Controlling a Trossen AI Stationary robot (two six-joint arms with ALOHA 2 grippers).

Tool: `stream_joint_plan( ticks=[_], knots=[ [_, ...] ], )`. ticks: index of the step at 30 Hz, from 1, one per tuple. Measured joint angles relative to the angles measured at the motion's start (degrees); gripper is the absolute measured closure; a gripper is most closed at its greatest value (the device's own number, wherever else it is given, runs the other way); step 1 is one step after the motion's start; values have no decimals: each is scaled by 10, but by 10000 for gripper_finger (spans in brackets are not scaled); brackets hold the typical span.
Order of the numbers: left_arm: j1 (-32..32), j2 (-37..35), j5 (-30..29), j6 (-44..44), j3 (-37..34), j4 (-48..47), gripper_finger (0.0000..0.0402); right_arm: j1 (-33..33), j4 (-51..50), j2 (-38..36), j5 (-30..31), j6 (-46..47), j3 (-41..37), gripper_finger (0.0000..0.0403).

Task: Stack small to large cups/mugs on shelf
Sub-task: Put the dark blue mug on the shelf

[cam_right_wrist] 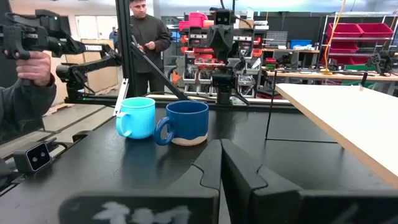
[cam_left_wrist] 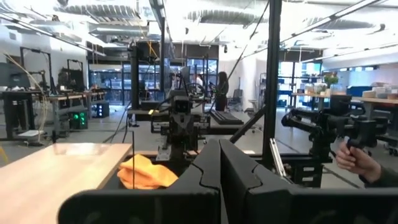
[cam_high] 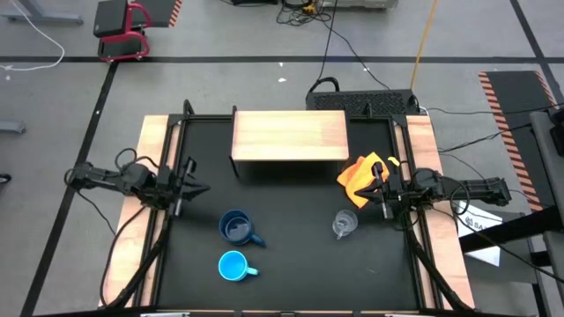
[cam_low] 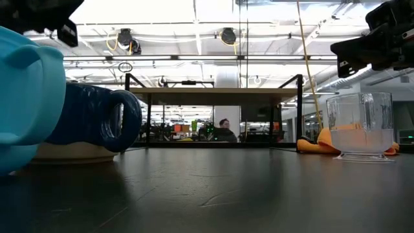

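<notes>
A grey floor (cam_high: 229, 35) crossed by dark tape lines fills the top of the high view, with a red-framed stool (cam_high: 123, 28) at upper left, while the low view shows bright ceiling strip lights (cam_low: 194, 13) across its top and red storage bins (cam_right_wrist: 360, 31) sit upper right in the right wrist view.

Your left arm lies at nine o'clock, stretched low and level from the table's left edge toward the centre, its left gripper (cam_high: 196, 187) with fingers (cam_left_wrist: 205, 171) pressed together and holding nothing. Your right arm mirrors it at three o'clock, reaching in from the right edge, the right gripper (cam_high: 374, 191) likewise closed, fingers (cam_right_wrist: 211, 163) meeting tip to tip and empty. Both wrists sit level, each facing the other across the table.
</notes>
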Motion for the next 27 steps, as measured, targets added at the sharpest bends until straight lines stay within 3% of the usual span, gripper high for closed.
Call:
stream_joint_plan(
  ticks=[16,27],
  knots=[
    [4,247,-38,43,195,-104,401,0,0,0,0,0,0,403],
    [72,350,-38,-4,281,-227,402,0,0,2,0,0,0,403]
  ],
)
